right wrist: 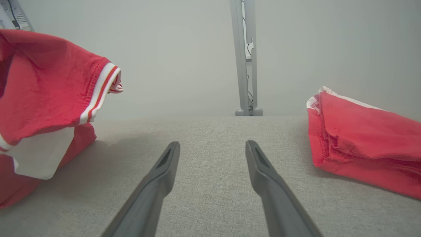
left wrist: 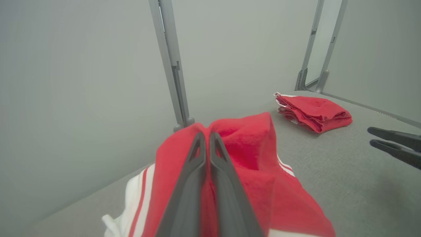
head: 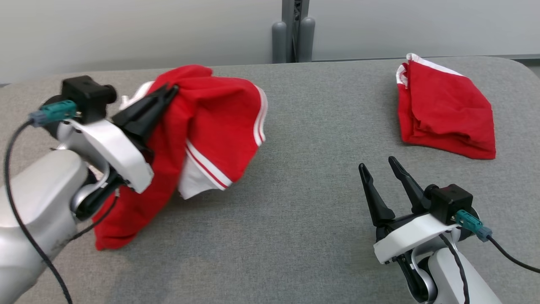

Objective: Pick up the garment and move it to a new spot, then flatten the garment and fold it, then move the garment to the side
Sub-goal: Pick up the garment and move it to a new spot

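Observation:
A red garment (head: 211,122) with white striped trim hangs lifted over the left of the grey table (head: 303,126), its lower end trailing on the cloth. My left gripper (head: 171,90) is shut on its upper fold; the left wrist view shows the closed fingers (left wrist: 197,158) pinching the red garment (left wrist: 250,151). My right gripper (head: 377,164) stands open and empty above the table's near right, its fingers (right wrist: 167,158) spread wide in the right wrist view, with the held garment (right wrist: 49,89) hanging to their left.
A second red garment (head: 447,114) lies folded at the far right of the table, also seen as a folded pile (left wrist: 312,112) (right wrist: 365,141). A grey post (head: 294,29) stands behind the table's far edge, before a pale wall.

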`<state>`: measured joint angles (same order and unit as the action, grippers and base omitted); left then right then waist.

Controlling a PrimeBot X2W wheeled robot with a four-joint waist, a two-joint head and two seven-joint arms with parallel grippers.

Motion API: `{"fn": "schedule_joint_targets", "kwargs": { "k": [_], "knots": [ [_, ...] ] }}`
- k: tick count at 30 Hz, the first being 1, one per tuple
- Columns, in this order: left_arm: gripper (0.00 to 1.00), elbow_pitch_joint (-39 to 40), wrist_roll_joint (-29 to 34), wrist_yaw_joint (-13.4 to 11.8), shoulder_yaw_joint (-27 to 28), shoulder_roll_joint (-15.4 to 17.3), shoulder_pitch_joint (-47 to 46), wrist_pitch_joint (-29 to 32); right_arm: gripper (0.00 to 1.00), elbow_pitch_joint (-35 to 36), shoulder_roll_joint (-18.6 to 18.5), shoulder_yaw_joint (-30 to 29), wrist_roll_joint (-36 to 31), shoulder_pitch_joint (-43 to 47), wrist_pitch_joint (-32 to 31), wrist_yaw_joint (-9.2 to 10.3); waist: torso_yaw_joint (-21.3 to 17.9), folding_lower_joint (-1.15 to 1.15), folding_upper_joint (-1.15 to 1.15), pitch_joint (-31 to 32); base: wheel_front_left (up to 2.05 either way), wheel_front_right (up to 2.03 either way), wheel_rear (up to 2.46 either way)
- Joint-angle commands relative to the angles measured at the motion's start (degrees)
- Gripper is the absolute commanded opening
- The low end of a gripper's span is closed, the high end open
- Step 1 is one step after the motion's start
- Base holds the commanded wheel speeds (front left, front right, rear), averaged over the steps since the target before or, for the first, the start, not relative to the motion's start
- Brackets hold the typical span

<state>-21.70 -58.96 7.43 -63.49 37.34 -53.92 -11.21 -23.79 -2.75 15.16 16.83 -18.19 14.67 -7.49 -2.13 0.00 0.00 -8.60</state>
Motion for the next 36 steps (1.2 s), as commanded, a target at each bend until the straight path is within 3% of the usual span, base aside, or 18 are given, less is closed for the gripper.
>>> {"fn": "schedule_joint_targets", "kwargs": {
  "k": [1,13,24,35,36],
  "knots": [
    [0.0,0.71,0.85,0.08,-0.24,-0.39,-0.61,-0.48,1.0,-0.15,-0.3,-0.24,0.33,0.44,0.41,-0.01,-0.6,0.0,0.0,0.18,0.0,0.0,0.0],
    [0.0,5.9,1.55,-1.52,-1.52,-8.72,2.14,-2.46,1.0,0.18,-0.3,-1.33,0.18,0.93,0.66,0.0,-2.66,0.0,0.0,0.46,0.0,0.0,0.0],
    [0.0,-2.64,1.97,-1.41,-0.09,-13.31,11.57,-3.92,1.0,1.33,-0.3,-1.96,-0.11,1.47,0.57,0.0,-2.07,0.0,0.0,0.29,0.0,0.0,0.0],
    [0.0,-11.57,7.08,0.04,3.28,-18.58,19.92,-3.97,1.0,0.6,-0.3,-0.33,0.84,1.64,0.58,0.0,-1.23,0.0,0.0,1.04,0.0,0.0,0.0],
    [0.05,-11.89,7.56,0.04,3.64,-19.03,20.4,-3.97,1.0,0.51,-0.3,-0.37,0.91,1.72,0.58,0.0,-1.13,0.0,0.0,1.13,0.0,0.0,0.0]
  ]
}}
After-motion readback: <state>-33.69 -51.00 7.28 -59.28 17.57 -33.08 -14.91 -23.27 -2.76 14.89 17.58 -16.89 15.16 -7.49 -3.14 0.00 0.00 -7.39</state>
